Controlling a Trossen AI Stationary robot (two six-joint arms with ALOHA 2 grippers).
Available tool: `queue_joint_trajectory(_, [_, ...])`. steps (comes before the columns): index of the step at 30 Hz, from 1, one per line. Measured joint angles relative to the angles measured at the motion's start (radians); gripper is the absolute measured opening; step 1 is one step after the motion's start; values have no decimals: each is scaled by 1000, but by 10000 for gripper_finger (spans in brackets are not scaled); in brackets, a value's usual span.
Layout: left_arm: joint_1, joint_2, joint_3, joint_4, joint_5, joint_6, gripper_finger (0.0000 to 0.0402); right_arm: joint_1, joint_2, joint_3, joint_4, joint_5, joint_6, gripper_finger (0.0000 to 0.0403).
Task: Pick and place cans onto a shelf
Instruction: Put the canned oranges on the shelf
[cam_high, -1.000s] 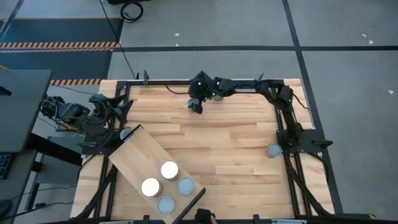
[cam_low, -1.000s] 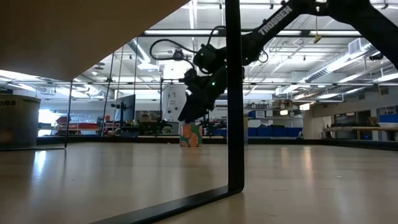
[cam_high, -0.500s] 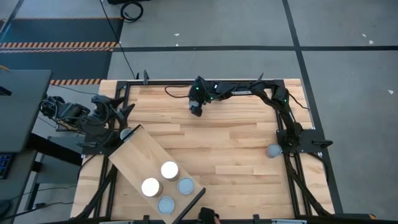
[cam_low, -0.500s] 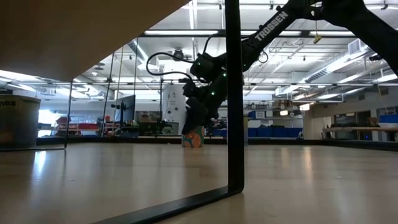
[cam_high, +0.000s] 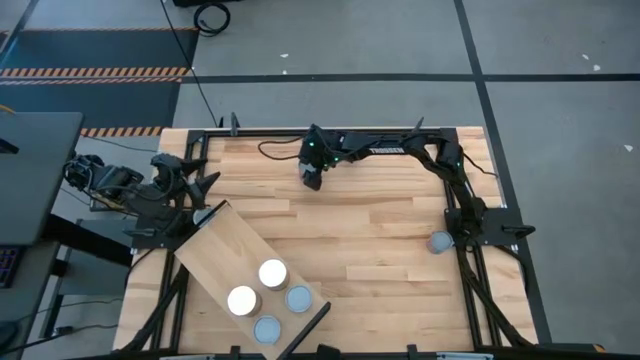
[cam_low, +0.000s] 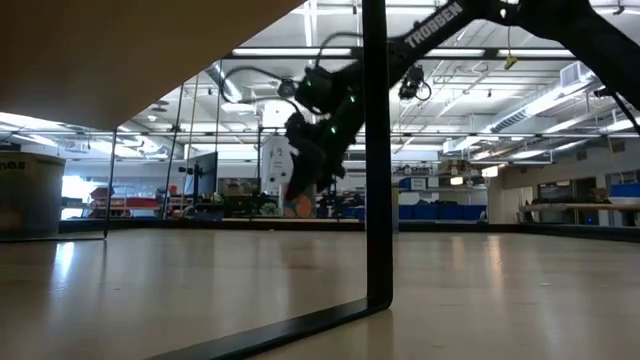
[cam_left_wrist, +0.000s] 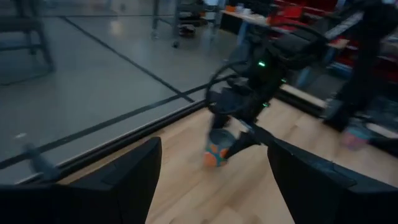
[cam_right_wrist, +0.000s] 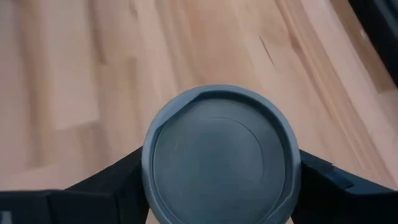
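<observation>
My right gripper (cam_high: 312, 177) is near the table's far edge, shut on a can with a grey-blue top (cam_right_wrist: 221, 155) and an orange and blue label (cam_left_wrist: 217, 154). My left gripper (cam_high: 196, 186) is open and empty at the table's left edge, beside the far end of the shelf (cam_high: 222, 255). The shelf is a pale plank lying slantwise at the near left. Two white-topped cans (cam_high: 272, 273) and two grey-blue-topped cans (cam_high: 298, 298) stand on its near end. Another can (cam_high: 438, 242) stands on the table by the right arm's base. My right gripper pinches the can between its two fingers (cam_right_wrist: 118, 183), one on each opposite side of the wall just below the top rim (cam_right_wrist: 148, 168). The fingers come from above, pointing down. The can hangs a little above the table, slightly tilted (cam_low: 300, 206).
A further grey-topped can (cam_high: 203, 214) sits at the shelf's far corner beside my left gripper. The shelf's dark bar (cam_high: 309, 323) closes its near end. In the low view it stands as a post (cam_low: 376, 150). Bare tabletop (cam_high: 370, 230) lies between the shelf and the right arm.
My right gripper has gone down over the can standing near the far edge and taken hold of it. It has then risen a little with it, so the can now hangs off the table and tipped. My left gripper has shifted slightly toward the table's near edge.
</observation>
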Motion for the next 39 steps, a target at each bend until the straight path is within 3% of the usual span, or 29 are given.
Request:
queue_joint_trajectory(10, [0, 9, 0, 301, 60, 348, 298, 165, -9, 365, -176, -37, 45, 290])
queue_joint_trajectory(18, [0, 36, 95, 451, 209, 574, 306, 321, -10, 549, -82, -40, 239, 290])
queue_joint_trajectory(24, [0, 55, 212, 446, 493, 543, 307, 421, -6, 552, 164, 45, 308, 290])
queue_joint_trajectory(30, [0, 67, 230, 338, 721, 447, 307, 487, -4, 539, 167, 101, 355, 290])
queue_joint_trajectory(35, [-2, 155, 229, 301, 774, 367, 307, 532, -3, 537, 137, 121, 365, 290])
queue_joint_trajectory(39, [-2, 238, 229, 301, 777, 279, 307, 559, -2, 537, 58, 193, 271, 290])
